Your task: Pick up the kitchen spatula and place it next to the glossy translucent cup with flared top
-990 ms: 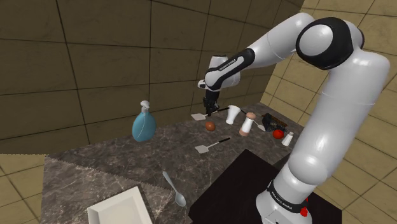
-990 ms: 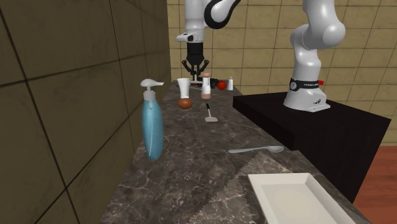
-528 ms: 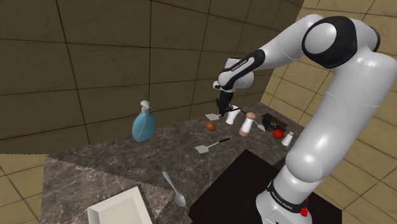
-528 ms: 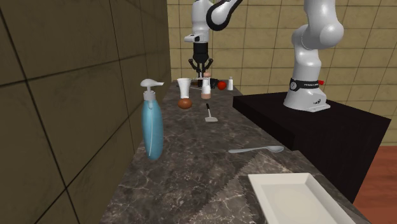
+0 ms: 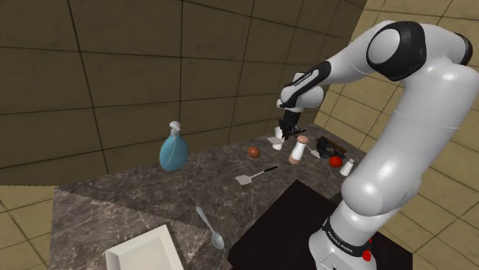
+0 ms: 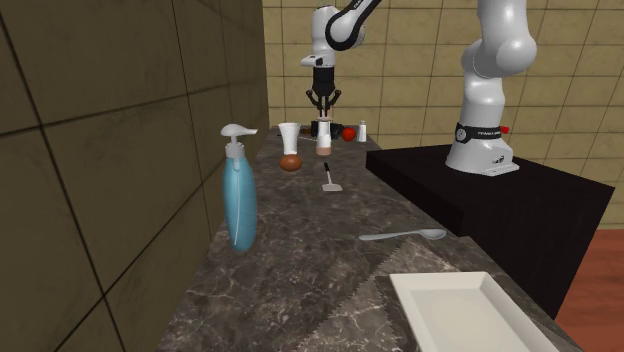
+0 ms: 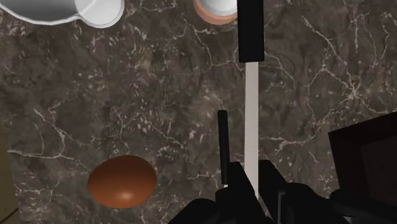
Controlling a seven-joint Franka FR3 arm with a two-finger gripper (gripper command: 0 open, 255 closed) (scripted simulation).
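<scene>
- Two spatulas are in the scene. One spatula (image 7: 252, 95), a thin white strip with a black end, is clamped between the fingers of the tool (image 7: 253, 170). A second spatula (image 5: 253, 175) lies flat on the counter (image 5: 153, 195).
- Tool: black and pointing down from the white arm (image 5: 399, 115), it hangs over the far end of the counter. It is closed on the white part of the spatula.
- Spatula position: it is held above the counter, near the cup (image 6: 290, 135). In the second exterior view the tool hangs over the shaker (image 6: 324, 138), which stands just right of the cup.
- Cup: white and upright with a flared top, standing close to the dark tiled wall (image 5: 115, 77).
- Egg (image 7: 121, 181): brown, resting on the counter just on the near side of the cup in the second exterior view.
- Second spatula: it has a black handle and a white blade, and lies between the egg and the stand (image 5: 292, 218). In the wrist view its thin black handle shows just beside the fingers.
- Far end of the counter: a red fruit (image 6: 348, 132) and a small white pot (image 6: 362, 130) sit beyond the shaker.
- Near end of the counter: a blue pump bottle (image 5: 173, 149) stands by the wall. A spoon (image 5: 210, 227) and a white tray (image 5: 146, 249) lie well apart from the cup.
</scene>
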